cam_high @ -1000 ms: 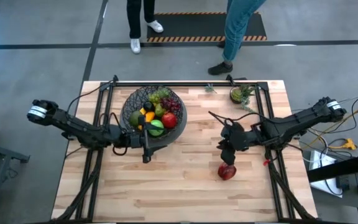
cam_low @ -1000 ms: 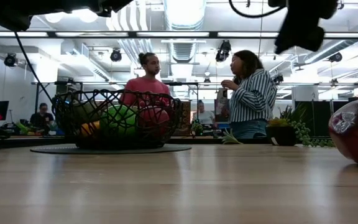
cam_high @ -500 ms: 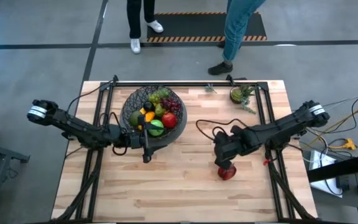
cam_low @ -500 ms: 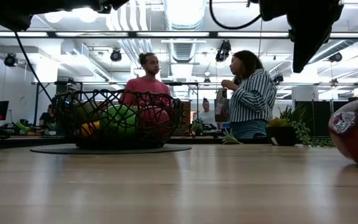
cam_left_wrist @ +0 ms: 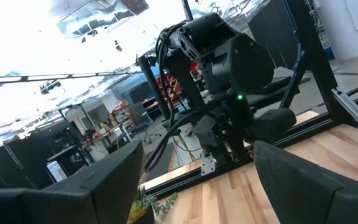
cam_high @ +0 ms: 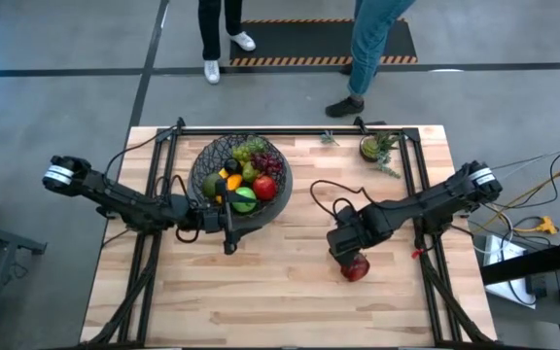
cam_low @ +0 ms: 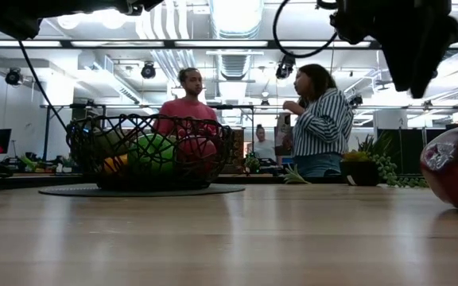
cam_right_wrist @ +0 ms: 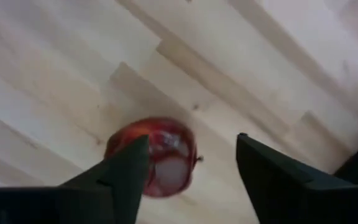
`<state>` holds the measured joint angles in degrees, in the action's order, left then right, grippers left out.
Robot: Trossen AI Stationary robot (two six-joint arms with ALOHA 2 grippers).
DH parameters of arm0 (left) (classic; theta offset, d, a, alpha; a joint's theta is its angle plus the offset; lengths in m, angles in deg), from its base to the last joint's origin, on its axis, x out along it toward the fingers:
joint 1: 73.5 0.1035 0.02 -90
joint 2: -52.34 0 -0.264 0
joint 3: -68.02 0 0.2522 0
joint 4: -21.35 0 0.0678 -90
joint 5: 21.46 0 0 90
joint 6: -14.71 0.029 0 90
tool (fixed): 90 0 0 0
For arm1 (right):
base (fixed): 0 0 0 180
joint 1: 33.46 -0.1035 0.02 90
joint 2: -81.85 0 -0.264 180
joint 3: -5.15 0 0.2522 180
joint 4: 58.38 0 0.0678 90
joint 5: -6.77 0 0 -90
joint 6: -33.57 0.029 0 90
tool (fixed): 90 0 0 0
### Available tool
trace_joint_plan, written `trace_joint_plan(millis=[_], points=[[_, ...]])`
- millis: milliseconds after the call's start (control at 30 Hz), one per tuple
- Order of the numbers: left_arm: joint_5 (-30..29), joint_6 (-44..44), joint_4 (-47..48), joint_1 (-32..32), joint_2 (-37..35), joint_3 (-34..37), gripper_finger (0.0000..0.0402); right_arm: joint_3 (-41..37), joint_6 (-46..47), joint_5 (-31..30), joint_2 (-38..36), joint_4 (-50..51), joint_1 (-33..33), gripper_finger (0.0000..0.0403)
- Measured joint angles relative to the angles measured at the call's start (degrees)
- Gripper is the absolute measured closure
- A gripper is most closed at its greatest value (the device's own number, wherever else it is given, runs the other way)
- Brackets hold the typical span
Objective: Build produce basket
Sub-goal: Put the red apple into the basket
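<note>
The black wire basket (cam_high: 239,180) stands at the table's far left on a dark mat and holds several pieces of produce: green, red, orange, and grapes. One red apple (cam_high: 356,269) lies alone on the wood at right of centre. My right gripper (cam_right_wrist: 192,140) hangs above it, pointing down and open, with the apple (cam_right_wrist: 154,155) below and partly behind one finger. My left gripper (cam_left_wrist: 197,149) waits open just near of the basket (cam_low: 141,151), pointing across the table.
A small green potted plant (cam_high: 377,148) and a loose sprig (cam_high: 329,138) sit at the far right. Black frame rails (cam_high: 411,170) run along the table's sides. Two people stand beyond the far edge (cam_low: 316,119). Bare wood spans the near half (cam_high: 261,301).
My right gripper has moved toward the table's left and near edges and tipped from slanting to pointing straight down, ending above the red apple. The apple and basket have not moved.
</note>
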<state>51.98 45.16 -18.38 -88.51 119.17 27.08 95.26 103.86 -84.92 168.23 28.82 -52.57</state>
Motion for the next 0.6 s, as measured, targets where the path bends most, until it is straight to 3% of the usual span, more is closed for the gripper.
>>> trace_joint_plan(millis=[433, 500, 600], points=[[0.01, 0.00, 0.04, 0.00, 0.00, 0.09, 0.0113, 0.03, 12.20, 4.74, 0.43, -0.05, -3.94, 0.0077], [0.02, 0.07, 0.04, 0.00, 0.00, 0.09, 0.0113, -0.01, 8.01, 4.48, 0.77, -0.38, -4.55, 0.0061], [0.02, 0.17, 0.03, 0.00, 0.00, 0.11, 0.0113, -0.01, -5.73, 2.60, 1.38, -0.44, -6.17, 0.0047]])
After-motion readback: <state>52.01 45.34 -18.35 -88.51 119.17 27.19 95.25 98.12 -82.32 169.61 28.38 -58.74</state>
